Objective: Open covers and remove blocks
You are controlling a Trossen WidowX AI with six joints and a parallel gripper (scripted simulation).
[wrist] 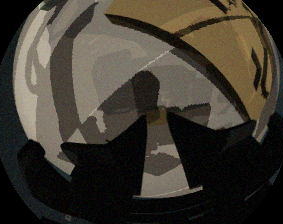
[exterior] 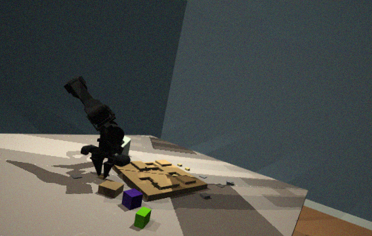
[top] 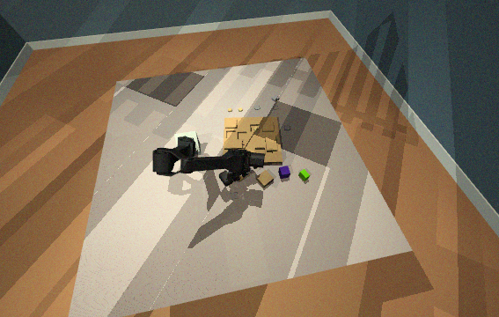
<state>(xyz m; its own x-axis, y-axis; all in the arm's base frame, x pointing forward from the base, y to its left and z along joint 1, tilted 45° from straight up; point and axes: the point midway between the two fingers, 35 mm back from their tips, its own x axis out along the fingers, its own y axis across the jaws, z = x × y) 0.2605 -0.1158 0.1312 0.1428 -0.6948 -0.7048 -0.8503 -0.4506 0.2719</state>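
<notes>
The wooden puzzle board (top: 274, 162) (exterior: 176, 193) (wrist: 212, 40) lies flat, with raised covers and dark openings; the arm hides part of it in the top view. My gripper (top: 241, 175) (exterior: 102, 176) (wrist: 156, 117) points down beside the board, its fingers slightly apart and open. A small brown block (wrist: 156, 118) lies between and just beyond the fingertips, at the table. A larger tan block (top: 265, 179) (exterior: 110, 189), a purple block (top: 284, 172) (exterior: 132, 199) and a green block (top: 304, 174) (exterior: 142, 217) rest on the table clear of the board. Well contents are hard to make out.
A pale box (top: 193, 136) (exterior: 126, 144) stands near the arm. Two small yellow pieces (top: 230, 109) (exterior: 187, 168) and several small grey pieces (top: 287, 128) (exterior: 205, 196) lie beyond the board. Another flat grey piece (top: 235, 194) (exterior: 76, 176) lies near the gripper.
</notes>
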